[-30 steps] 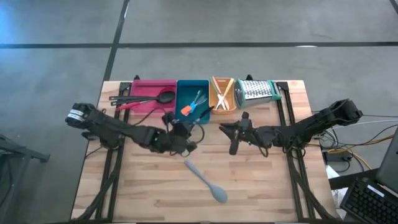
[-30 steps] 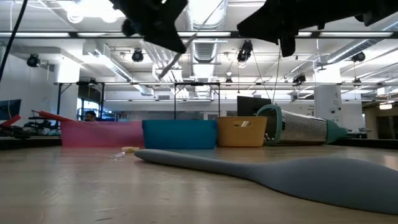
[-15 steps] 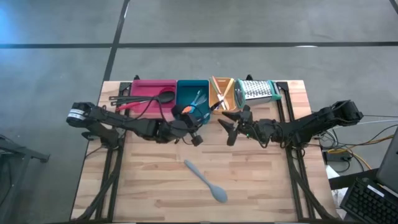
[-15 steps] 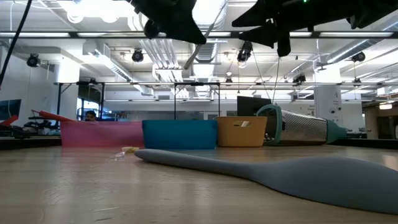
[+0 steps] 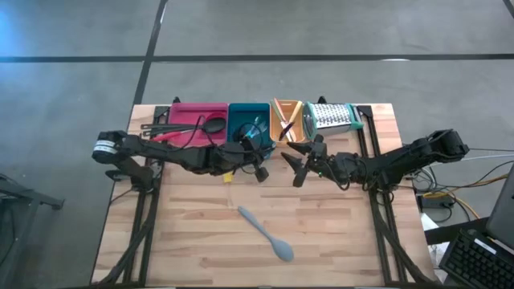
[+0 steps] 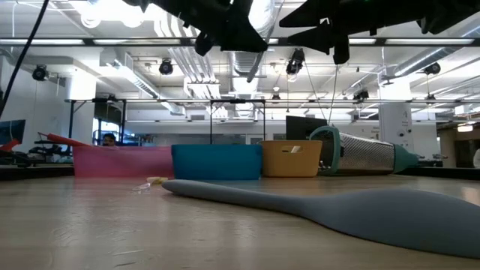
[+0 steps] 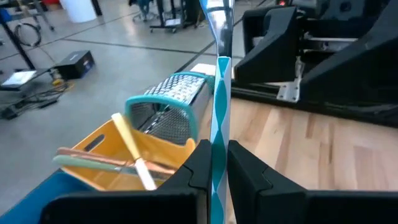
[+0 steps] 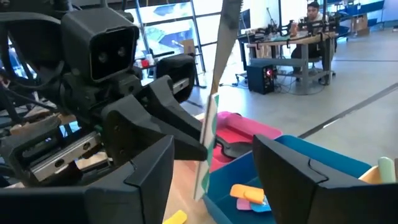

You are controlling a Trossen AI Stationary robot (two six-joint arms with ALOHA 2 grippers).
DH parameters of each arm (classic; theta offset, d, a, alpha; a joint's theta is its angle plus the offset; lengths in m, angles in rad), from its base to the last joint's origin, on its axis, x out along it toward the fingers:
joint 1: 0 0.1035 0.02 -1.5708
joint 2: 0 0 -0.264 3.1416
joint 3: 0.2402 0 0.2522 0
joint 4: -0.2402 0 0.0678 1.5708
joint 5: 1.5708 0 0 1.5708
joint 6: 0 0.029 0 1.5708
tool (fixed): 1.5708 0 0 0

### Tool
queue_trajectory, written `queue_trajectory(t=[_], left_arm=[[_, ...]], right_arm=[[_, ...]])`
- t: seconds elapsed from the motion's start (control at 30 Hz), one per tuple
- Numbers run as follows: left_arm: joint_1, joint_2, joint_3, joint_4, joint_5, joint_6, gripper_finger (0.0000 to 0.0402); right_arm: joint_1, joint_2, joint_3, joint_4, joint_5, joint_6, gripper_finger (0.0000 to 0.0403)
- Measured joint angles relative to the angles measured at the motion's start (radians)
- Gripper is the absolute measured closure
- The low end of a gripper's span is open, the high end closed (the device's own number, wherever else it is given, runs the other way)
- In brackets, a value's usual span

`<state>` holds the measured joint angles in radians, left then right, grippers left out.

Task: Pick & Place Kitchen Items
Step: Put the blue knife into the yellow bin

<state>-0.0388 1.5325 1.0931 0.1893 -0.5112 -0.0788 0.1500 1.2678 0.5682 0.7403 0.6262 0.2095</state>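
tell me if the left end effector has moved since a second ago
Yes. In the high view the left end effector has moved up toward the teal tray, now just below it.

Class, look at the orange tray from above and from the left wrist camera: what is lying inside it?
Inside the orange tray lie a few crossed pale and yellow sticks; what they are and whatever lies beneath them cannot be seen.
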Motion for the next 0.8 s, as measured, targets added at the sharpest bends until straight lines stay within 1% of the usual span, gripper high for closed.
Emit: queue_trajectory(t=[0.03, 0.17, 0.47, 0.57, 0.63, 0.7, 0.73, 0.8], left_arm=[[0.003, 0.005, 0.0, 0.014, 0.008, 0.0, 0.0373], [0.015, 0.028, 0.002, 0.083, 0.093, 0.001, 0.0373], [0.023, 0.088, 0.068, 0.09, 0.152, 0.034, 0.0373], [0.024, 0.095, 0.072, 0.084, 0.154, 0.037, 0.0373], [0.024, 0.095, 0.072, 0.084, 0.154, 0.037, 0.0373], [0.024, 0.095, 0.071, 0.084, 0.153, 0.037, 0.0373], [0.025, 0.095, 0.071, 0.083, 0.153, 0.038, 0.0373], [0.024, 0.095, 0.071, 0.083, 0.151, 0.035, 0.0373]], right_arm=[[-0.001, 0.0, 0.0, 0.0, 0.0, -0.001, 0.0197], [-0.006, 0.0, 0.0, 0.004, 0.0, -0.004, 0.021], [-0.014, 0.0, 0.0, 0.01, 0.0, -0.01, 0.0239], [-0.014, 0.0, 0.0, 0.008, 0.0, -0.012, 0.0273], [-0.014, 0.0, 0.0, 0.009, 0.001, -0.023, 0.0311], [-0.014, 0.0, 0.0, 0.012, -0.001, -0.035, 0.0359], [-0.014, 0.0, 0.0, 0.012, -0.001, -0.038, 0.0375], [-0.014, 0.0, 0.0, 0.019, -0.001, -0.042, 0.038]])
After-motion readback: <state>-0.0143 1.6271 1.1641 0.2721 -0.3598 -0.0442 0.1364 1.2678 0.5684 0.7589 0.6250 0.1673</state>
